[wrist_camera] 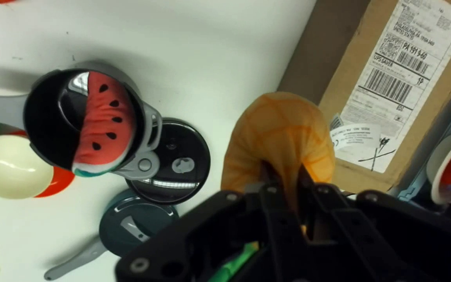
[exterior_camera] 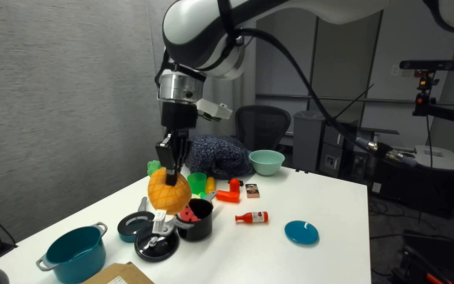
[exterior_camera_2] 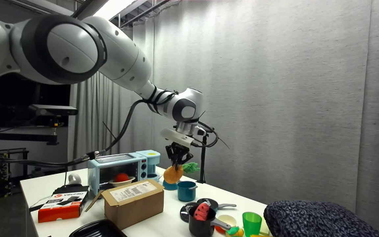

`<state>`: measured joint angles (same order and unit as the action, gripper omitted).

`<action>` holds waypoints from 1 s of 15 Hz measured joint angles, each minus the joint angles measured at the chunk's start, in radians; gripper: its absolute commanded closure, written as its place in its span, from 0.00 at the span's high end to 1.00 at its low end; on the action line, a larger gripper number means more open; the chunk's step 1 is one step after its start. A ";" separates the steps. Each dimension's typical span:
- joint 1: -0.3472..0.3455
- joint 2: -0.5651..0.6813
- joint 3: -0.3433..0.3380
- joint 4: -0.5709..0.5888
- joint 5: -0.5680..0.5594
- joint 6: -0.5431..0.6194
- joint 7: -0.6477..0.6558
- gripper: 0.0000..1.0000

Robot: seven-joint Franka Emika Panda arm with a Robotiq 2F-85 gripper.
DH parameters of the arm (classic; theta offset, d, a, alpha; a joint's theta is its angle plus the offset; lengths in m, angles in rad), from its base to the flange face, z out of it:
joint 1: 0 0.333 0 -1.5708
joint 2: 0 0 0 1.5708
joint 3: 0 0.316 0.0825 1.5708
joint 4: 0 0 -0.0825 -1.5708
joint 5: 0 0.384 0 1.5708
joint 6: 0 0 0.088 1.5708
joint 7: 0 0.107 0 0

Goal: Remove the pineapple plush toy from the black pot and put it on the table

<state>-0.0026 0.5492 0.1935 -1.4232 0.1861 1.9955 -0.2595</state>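
Robotics lab, office-like: Franka Panda arm [exterior_camera: 199, 35], boom-mounted camera [exterior_camera: 434, 65], mesh-backed office chair [exterior_camera: 262, 122], drawer cabinet [exterior_camera: 330, 152], grey curtain [exterior_camera_2: 275, 82], white tabletop [exterior_camera: 329, 197].

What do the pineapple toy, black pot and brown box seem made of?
Pineapple toy: soft, matte fabric, puckered where the gripper pinches it. Black pot: glossy inside, catching reflections; metal or plastic, unclear. Brown box: probably cardboard, from its plain, matte sides.

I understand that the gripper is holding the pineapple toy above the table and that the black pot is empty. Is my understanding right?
Not entirely: the black pot is not empty. The wrist view shows a watermelon plush in it. The gripper does hold the pineapple plush toy above the table.
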 measured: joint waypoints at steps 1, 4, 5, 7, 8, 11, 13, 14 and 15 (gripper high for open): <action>0.008 -0.017 0.000 -0.006 -0.007 0.000 -0.021 0.11; 0.015 -0.052 -0.001 -0.024 -0.014 0.000 -0.042 0.11; 0.015 -0.053 -0.002 -0.026 -0.014 0.000 -0.046 0.11; 0.015 -0.053 -0.004 -0.029 -0.015 0.000 -0.049 0.11; 0.015 -0.053 -0.004 -0.031 -0.015 0.000 -0.049 0.03; 0.016 -0.051 -0.004 -0.036 -0.014 0.000 -0.049 0.03; 0.022 -0.045 -0.002 -0.049 -0.014 0.000 -0.052 0.03; 0.029 -0.040 0.003 -0.062 -0.014 -0.001 -0.055 0.03; 0.039 -0.035 0.008 -0.084 -0.014 -0.002 -0.058 0.03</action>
<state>0.0368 0.5137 0.2019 -1.5070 0.1722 1.9933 -0.3180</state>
